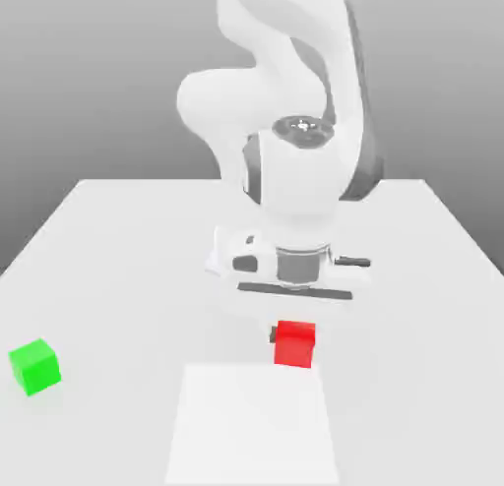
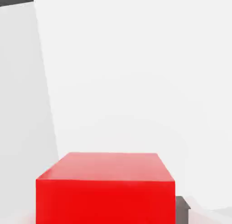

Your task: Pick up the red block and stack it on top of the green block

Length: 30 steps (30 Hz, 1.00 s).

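Note:
The red block (image 1: 294, 345) is held up off the white table (image 1: 118, 248), just in front of the arm's base in the exterior view. My gripper (image 1: 293, 331) has come down over it from above and is shut on the red block. In the hand view the red block (image 2: 106, 191) sits close up between the jaws, with one dark fingertip (image 2: 182, 208) against its side. The green block (image 1: 35, 366) stands alone near the table's front edge at the exterior view's left, well apart from the gripper.
A brighter white rectangle (image 1: 256, 430) lies flat on the table right in front of the red block. The white arm (image 1: 295, 169) rises behind the hand. Open tabletop stretches between the two blocks.

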Tool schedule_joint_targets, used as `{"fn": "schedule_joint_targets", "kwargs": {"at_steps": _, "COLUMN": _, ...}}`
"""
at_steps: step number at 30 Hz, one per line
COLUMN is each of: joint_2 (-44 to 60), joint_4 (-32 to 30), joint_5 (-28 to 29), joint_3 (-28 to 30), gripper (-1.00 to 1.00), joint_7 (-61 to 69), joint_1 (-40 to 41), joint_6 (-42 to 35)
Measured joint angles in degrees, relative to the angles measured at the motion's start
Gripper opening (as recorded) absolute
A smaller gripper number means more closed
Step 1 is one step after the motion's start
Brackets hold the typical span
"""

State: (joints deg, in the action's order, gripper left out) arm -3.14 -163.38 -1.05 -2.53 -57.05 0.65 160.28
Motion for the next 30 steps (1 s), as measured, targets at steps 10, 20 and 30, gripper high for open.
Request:
{"fn": "schedule_joint_targets", "kwargs": {"at_steps": 10, "joint_2": 3.3, "joint_4": 9.5, "joint_5": -0.4, "joint_3": 11.2, "gripper": -1.00, "joint_7": 25.1, "joint_1": 17.7, "joint_6": -6.3}}
{"fn": "schedule_joint_targets", "kwargs": {"at_steps": 20, "joint_2": 12.8, "joint_4": 16.3, "joint_5": -4.3, "joint_3": 14.8, "gripper": -1.00, "joint_7": 44.6, "joint_1": 31.1, "joint_6": -3.9}}
{"fn": "schedule_joint_targets", "kwargs": {"at_steps": 30, "joint_2": 14.6, "joint_4": 16.5, "joint_5": -5.1, "joint_3": 13.9, "gripper": 1.00, "joint_7": 45.3, "joint_1": 31.9, "joint_6": -2.2}}
